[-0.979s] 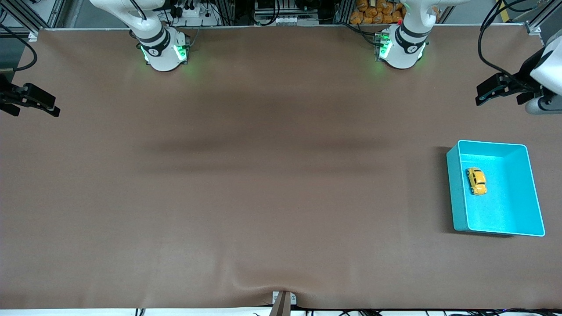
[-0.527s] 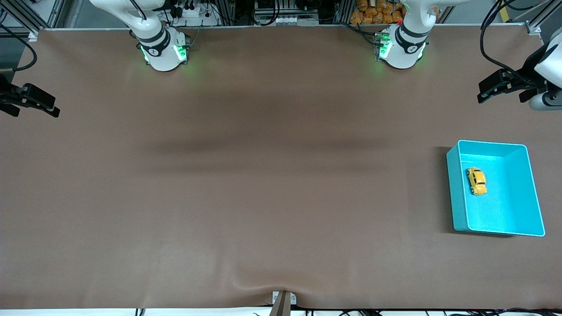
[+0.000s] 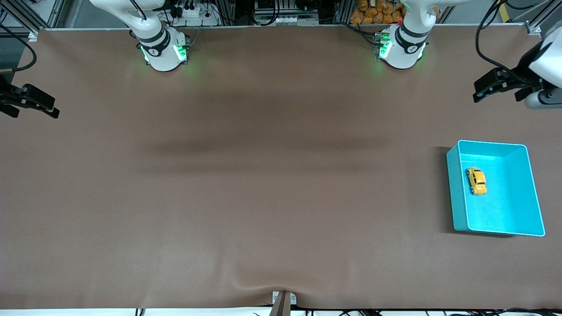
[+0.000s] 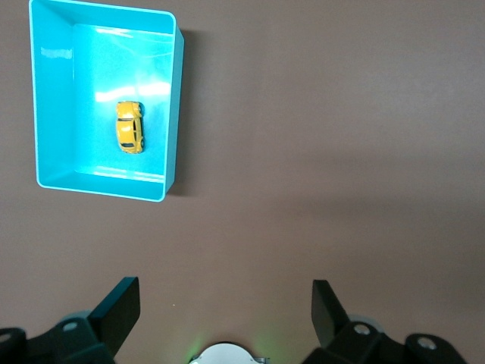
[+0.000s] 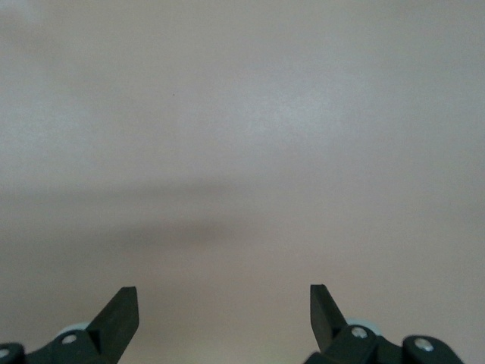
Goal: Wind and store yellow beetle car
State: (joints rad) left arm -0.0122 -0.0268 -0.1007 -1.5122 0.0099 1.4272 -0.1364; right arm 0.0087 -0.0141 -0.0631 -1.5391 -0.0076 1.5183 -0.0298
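The yellow beetle car (image 3: 476, 181) is lying inside the turquoise bin (image 3: 456, 202), which is sitting on the brown table (image 3: 263, 175) toward the left arm's end. The car is resting on the bin floor close to the wall that faces the middle of the table, apart from the other three walls; whether it touches that near wall cannot be told. Its long axis is running roughly parallel to the bin's longer walls, one end pointing toward the robots' bases and the other toward the front camera. The left gripper (image 3: 494, 85) is hovering over bare table at the left arm's edge of the scene, between the bin and the bases' end of the table, well apart from the bin rim. In the left wrist view its fingers (image 4: 117, 307) are standing wide apart and holding nothing, with the bin and the car both visible past them. The right gripper (image 3: 33, 103) is hovering over bare table at the right arm's end, fingers spread wide and empty, and this arm is waiting. The left arm is clearly the nearer of the two to the car, so any further handling would fall to it, and a grasp would best close across the car's narrow width. The car is showing a glossy yellow-orange rounded shell with dark windows, upright, and very small against the bin. Judged from this layout, storage is appearing complete.
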